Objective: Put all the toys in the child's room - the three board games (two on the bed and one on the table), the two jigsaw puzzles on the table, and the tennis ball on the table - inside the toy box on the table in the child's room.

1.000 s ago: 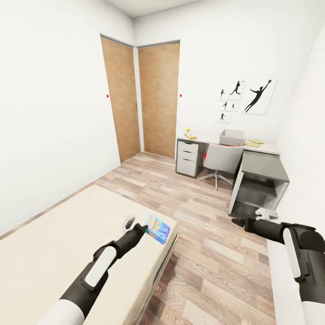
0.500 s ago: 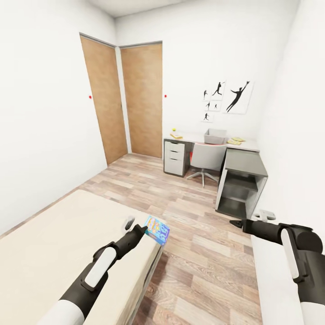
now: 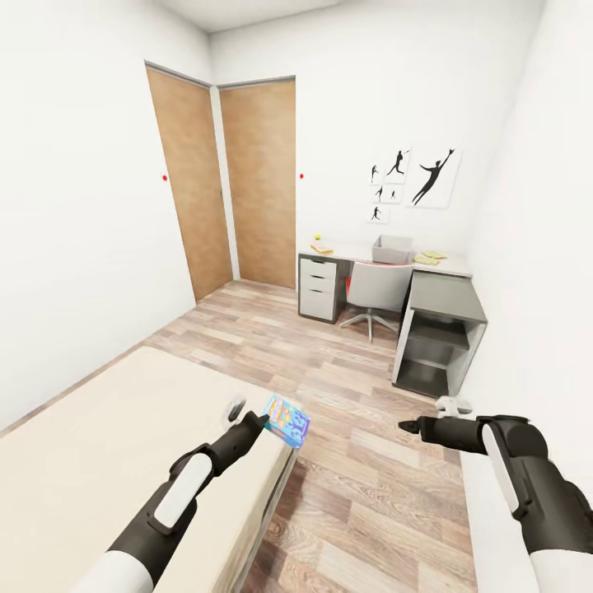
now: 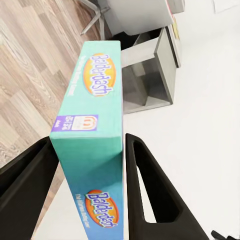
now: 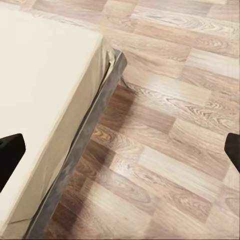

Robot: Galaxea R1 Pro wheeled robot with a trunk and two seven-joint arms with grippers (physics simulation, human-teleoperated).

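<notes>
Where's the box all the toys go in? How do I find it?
Look at the far wall with the black baseball-player pictures. Below them stands the long table. The toy box is the grey open bin on top, above the chair, far bigger than the small yellow things beside it.

Bright even light, faint shadows, sharp renders, wide-angle edge stretch.

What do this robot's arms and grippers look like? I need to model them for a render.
Both arms have glossy black casings with an elongated white panel along the forearm and white upper segments. The left gripper and right gripper are matte black with two tapering fingers, flat on the inner faces. No cables or markings are visible.
</notes>
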